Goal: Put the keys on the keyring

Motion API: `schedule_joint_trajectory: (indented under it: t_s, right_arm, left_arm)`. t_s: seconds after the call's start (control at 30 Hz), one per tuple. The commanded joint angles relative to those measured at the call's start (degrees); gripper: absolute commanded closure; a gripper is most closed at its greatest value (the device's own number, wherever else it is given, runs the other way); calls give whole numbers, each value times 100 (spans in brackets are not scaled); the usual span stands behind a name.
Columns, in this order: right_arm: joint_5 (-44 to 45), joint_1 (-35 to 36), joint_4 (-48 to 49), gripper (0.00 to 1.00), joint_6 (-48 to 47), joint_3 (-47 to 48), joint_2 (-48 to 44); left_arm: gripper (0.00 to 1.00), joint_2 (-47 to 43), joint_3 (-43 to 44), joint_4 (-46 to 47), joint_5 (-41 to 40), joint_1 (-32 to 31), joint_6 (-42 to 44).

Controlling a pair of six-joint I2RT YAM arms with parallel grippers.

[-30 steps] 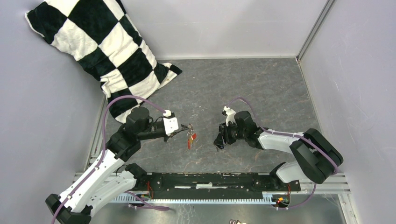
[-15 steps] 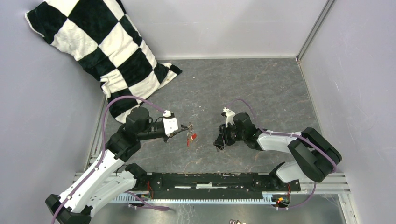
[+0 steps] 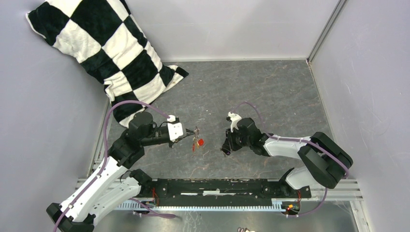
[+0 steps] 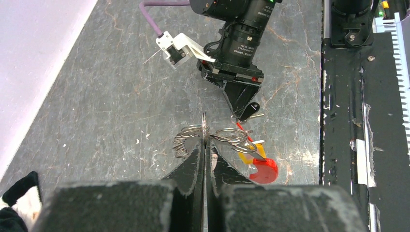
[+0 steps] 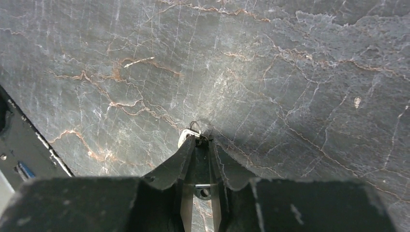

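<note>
My left gripper point(image 3: 192, 131) point(image 4: 205, 141) is shut on the keyring point(image 4: 205, 126), a thin grey wire loop seen edge-on, held above the floor. Small steel rings point(image 4: 186, 137) hang from it, with a red-headed key point(image 4: 263, 170) point(image 3: 199, 142) and a yellow-headed key point(image 4: 245, 157) dangling on the right. My right gripper point(image 3: 225, 150) point(image 4: 240, 102) point(image 5: 201, 141) is closing on the black-headed key point(image 4: 249, 110) point(image 5: 202, 162), low over the floor, its small ring point(image 5: 194, 126) at the fingertips. The black key is down at the floor, well away from the keyring.
A black-and-white checkered blanket point(image 3: 106, 48) leans in the back left corner. The floor is dark marbled stone point(image 3: 261, 92), closed in by grey walls. A black rail point(image 3: 217, 186) runs along the near edge between the arm bases.
My right gripper has nearly closed on the black key. The left gripper has shifted slightly and the red key has swung up a little.
</note>
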Motion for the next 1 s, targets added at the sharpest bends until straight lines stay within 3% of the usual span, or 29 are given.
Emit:
schedule_joint_trajectory:
  t_s: [0.0, 0.13, 0.6, 0.97]
  right_arm:
    - [655, 182, -347, 77, -126, 354, -123]
    - [977, 328, -535, 73, -191, 489, -130]
    - [986, 552, -407, 73, -137, 551, 41]
    - [1010, 641, -334, 85, -123, 656, 73]
  left_arm:
    - [98, -79, 105, 189, 16, -15, -102]
    - [98, -100, 100, 164, 5, -11, -76]
    - [98, -225, 48, 80, -59, -11, 14]
    - [98, -290, -34, 61, -98, -11, 49]
